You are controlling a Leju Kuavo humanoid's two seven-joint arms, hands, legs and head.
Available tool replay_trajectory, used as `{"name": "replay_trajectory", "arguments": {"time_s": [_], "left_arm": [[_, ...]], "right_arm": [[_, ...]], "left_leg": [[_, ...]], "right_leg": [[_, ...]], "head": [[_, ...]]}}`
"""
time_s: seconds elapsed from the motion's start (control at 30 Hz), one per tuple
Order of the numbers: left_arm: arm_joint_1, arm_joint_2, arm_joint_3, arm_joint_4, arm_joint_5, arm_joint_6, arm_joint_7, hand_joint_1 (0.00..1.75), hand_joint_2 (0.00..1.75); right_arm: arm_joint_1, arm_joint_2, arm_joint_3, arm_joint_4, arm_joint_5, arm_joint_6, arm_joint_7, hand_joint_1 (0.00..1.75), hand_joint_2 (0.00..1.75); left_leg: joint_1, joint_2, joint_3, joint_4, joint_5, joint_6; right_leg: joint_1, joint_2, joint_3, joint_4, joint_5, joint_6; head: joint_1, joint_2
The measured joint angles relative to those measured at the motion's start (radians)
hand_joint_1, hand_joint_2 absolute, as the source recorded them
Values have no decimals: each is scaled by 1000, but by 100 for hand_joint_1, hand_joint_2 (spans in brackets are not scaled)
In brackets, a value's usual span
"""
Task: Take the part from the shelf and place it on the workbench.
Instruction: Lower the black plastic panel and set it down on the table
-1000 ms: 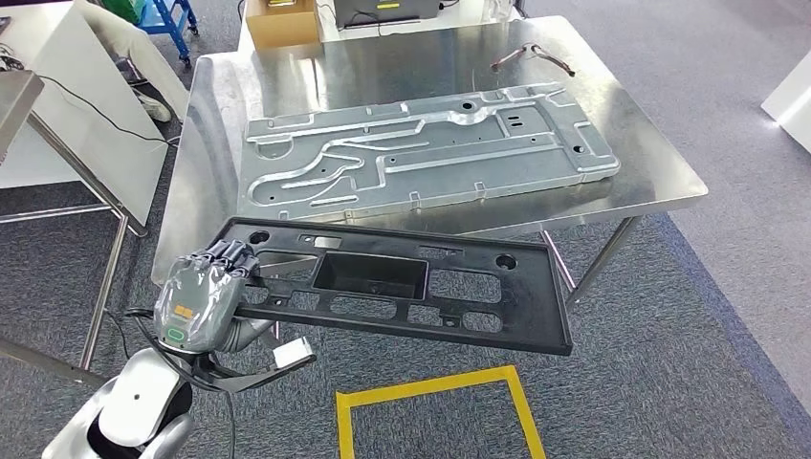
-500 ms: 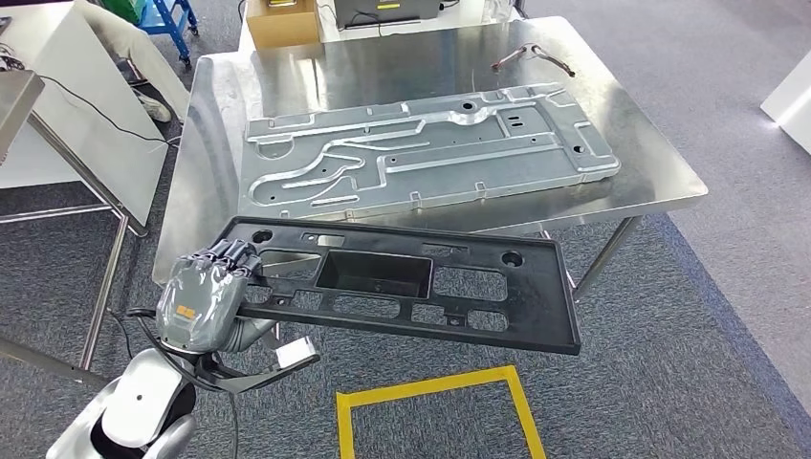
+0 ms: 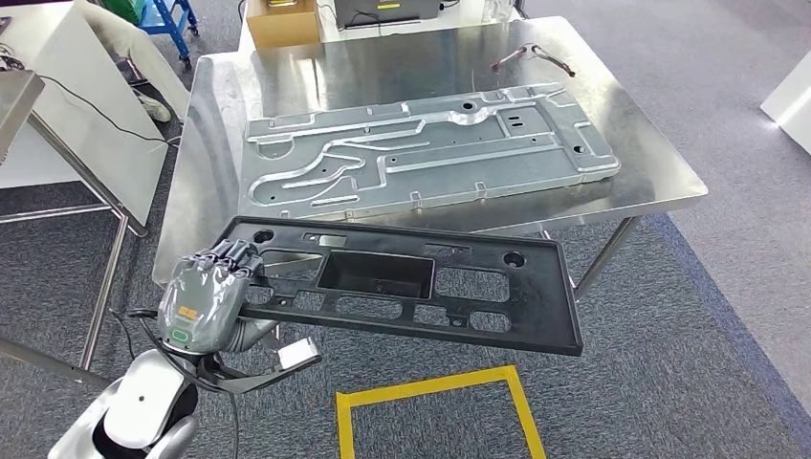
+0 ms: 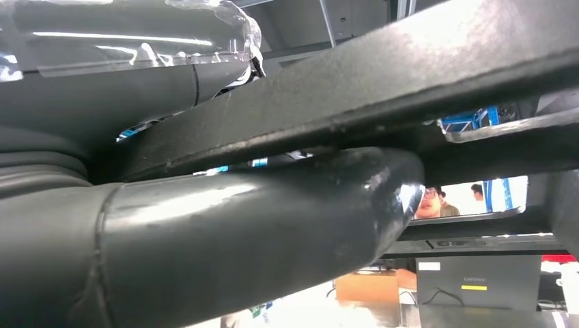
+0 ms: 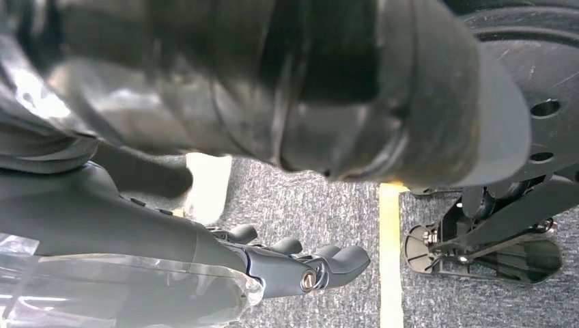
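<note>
The part is a long black plastic panel (image 3: 540,296) with several cut-outs and a sunken pocket in its middle. It hangs level in the air just in front of the steel workbench (image 3: 383,67), its far edge over the bench's front edge. My left hand (image 3: 203,296) grips its left end. In the left wrist view my thumb (image 4: 239,232) lies under a black bar of the panel (image 4: 382,89). My right hand (image 5: 205,246) hangs over the grey carpet with its fingers (image 5: 307,263) loosely curved and nothing in them.
A large silver stamped metal sheet (image 3: 421,148) lies along the bench. A bent metal tool (image 3: 531,55) lies at the bench's far right. A cardboard box (image 3: 282,21) stands behind it. A white table (image 3: 57,86) is at the left, yellow floor tape (image 3: 435,387) below.
The black panel has drifted slightly to the right, and my left hand has gone with it. Everything on the bench is where it was.
</note>
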Motion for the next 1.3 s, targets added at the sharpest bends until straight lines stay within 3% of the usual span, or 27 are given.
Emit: {"name": "replay_trajectory", "arguments": {"time_s": [1.3], "left_arm": [[3,-6,-1,-6,-9,-2,10,175,0]], "right_arm": [[0,0,0,0,-4,-6,10,0,0]], "left_leg": [[0,0,-1,1,0,1]], "right_leg": [[-1,0,0,0,1,1]], "head": [[0,0]]}}
